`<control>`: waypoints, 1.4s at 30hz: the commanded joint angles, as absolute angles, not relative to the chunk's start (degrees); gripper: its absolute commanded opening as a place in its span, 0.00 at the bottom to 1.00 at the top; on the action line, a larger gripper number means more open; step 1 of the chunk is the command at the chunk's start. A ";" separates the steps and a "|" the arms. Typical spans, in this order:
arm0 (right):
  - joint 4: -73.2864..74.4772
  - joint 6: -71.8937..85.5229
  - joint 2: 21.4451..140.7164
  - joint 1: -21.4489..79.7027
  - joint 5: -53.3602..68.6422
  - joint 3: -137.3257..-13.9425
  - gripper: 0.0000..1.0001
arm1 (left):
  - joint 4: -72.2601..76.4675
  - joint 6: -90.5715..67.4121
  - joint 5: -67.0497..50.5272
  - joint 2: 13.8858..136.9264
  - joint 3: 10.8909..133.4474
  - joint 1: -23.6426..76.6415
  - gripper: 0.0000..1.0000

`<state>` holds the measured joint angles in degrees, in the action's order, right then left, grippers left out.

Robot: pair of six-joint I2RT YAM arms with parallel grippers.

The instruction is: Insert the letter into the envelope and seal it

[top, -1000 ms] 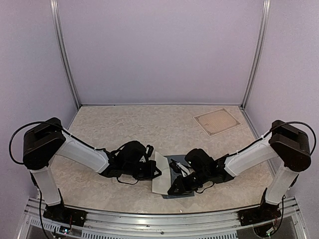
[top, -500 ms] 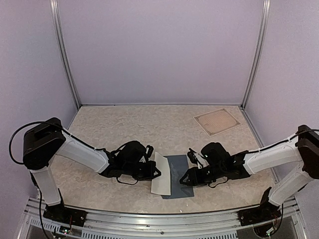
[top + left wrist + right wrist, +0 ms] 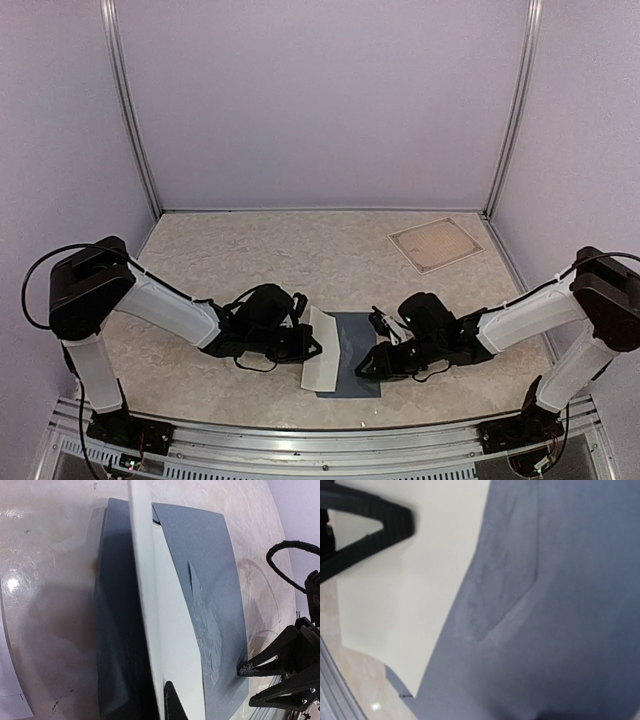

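One envelope (image 3: 357, 352) is lying flat near the table's (image 3: 300, 250) 6 o'clock edge, with a white letter (image 3: 322, 358) sitting partly inside and rising toward 9 o'clock. The left gripper (image 3: 310, 345) is clamping tight on the letter's 9 o'clock edge. The right gripper (image 3: 247, 684) is standing part-open at the envelope's 3 o'clock edge, gripping nothing, one fingertip touching the paper.

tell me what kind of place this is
Most likely a robotics lab test cell: plain lilac walls framed by aluminium posts, a left arm and right arm bolted to a metal rail at the table edge, with only an envelope and letter being worked on.
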<state>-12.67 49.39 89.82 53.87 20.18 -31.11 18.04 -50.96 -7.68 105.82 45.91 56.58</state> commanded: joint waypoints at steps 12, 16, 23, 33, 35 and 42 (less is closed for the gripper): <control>-8.97 50.38 86.17 54.16 16.91 -31.61 0.42 | 20.40 -50.05 -9.96 108.85 47.93 57.00 0.00; -4.73 52.64 80.14 53.44 11.11 -29.89 0.50 | 20.43 -50.26 -9.80 108.14 47.66 56.78 0.00; -5.57 55.06 79.59 51.50 10.32 -26.37 0.52 | 20.74 -50.16 -10.86 108.95 48.48 56.67 0.00; -9.74 55.25 86.38 51.53 12.72 -27.49 0.51 | 20.63 -50.17 -11.57 109.92 49.34 56.69 0.00; -10.20 54.84 87.86 51.48 13.63 -28.21 0.50 | 20.65 -50.12 -12.01 110.35 49.70 56.75 0.00; -11.16 53.99 89.96 51.50 15.06 -29.71 0.49 | 21.50 -50.31 -12.78 111.56 50.72 56.84 0.00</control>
